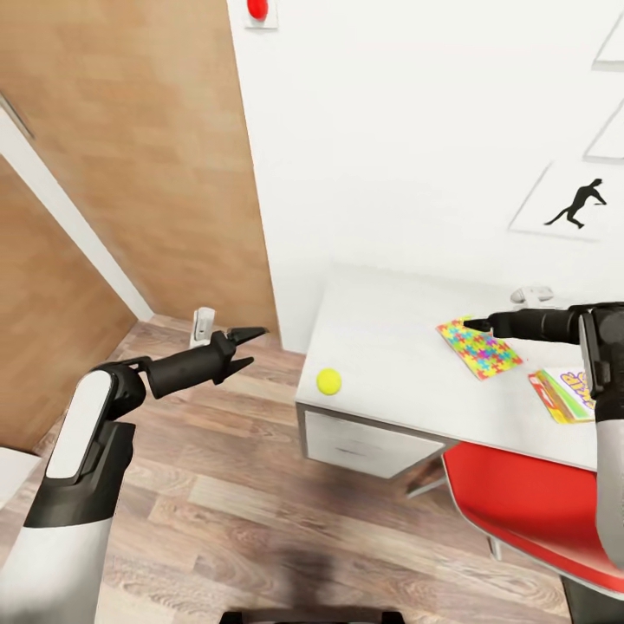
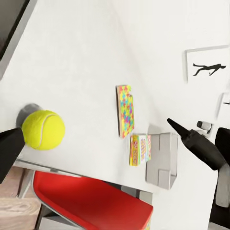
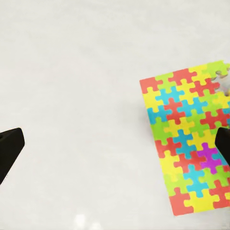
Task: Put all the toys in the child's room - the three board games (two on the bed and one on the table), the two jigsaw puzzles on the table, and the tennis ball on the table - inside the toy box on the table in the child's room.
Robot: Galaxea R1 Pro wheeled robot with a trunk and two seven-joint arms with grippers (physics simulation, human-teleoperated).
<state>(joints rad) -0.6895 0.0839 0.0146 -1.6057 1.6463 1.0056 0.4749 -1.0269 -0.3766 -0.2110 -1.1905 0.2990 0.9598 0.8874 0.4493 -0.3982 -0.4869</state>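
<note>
we hold our right gripper (image 1: 478, 325) over the counter (image 1: 390, 347), its tips just at the far-left edge of the jigsaw puzzle (image 1: 478, 347), and that is the relation the coming move turns on: in the right wrist view the puzzle (image 3: 189, 143) sits off to one side of the jaws, under one finger and not centred between them, so we judge the gripper must shift toward the panel before it can close on it. the jaws stand wide and hold nothing. the puzzle lies flat, its long axis running from far-left to near-right across the counter. to its right, near the counter's front edge, lies a lettered game box (image 1: 565, 394), partly hidden by our right arm. the tennis ball (image 1: 328, 381) rests near the counter's near-left corner, well apart from the puzzle; our left gripper (image 1: 247, 347) hangs over the wood floor (image 1: 260, 511) to the left of the counter, spread open and empty, and is the nearer arm to the ball. in the left wrist view a light-grey bin, which we take for the toy box (image 2: 163, 160), sits just beyond the game box; we cannot tell what is in it. a red chair (image 1: 520, 503) is tucked under the counter's near side.
</note>
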